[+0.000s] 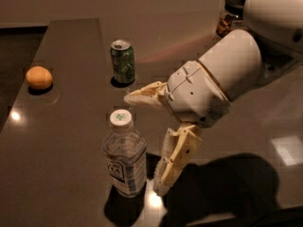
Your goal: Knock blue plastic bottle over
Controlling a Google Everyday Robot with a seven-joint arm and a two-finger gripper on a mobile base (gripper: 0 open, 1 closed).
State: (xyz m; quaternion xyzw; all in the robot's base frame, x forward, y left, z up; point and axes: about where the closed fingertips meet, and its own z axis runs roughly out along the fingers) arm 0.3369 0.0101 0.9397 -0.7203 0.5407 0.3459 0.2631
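Note:
The blue plastic bottle (124, 157) stands upright near the front of the dark table (71, 65). It is clear with a white cap and a pale label. My gripper (144, 143) is open just to its right. One cream finger (142, 96) points left above and behind the cap. The other finger (173, 162) hangs down close beside the bottle's right side. It does not touch the bottle yet.
A green soda can (122, 62) stands behind the bottle. An orange (39, 77) lies at the left edge. A dark-lidded glass jar (230, 16) stands at the back right, partly behind my white arm (236, 70).

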